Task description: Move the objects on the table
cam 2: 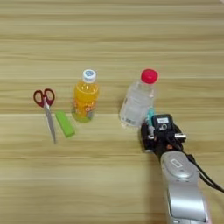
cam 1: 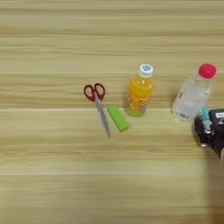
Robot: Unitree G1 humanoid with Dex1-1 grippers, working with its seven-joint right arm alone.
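Leftmost on the light wooden table (cam 2: 109,26) lay the red-handled scissors (cam 2: 46,111), handles toward the top of the frame and blades pointing down. Just beside them to the right lay the small green block (cam 2: 64,123), tilted, close to the blades but apart from them. Next stood the orange juice bottle (cam 2: 85,96) with its white cap, upright, near the block's upper end. Further right, around the frame's centre, stood the clear red-capped bottle (cam 2: 139,99), upright and leaning slightly in view. Right below it, at centre right, was the black hand (cam 2: 152,131) on the silver forearm (cam 2: 183,188) rising from the bottom edge. A teal-tipped tube (cam 2: 150,116) showed at the hand, but whether its fingers clasped it could not be told.
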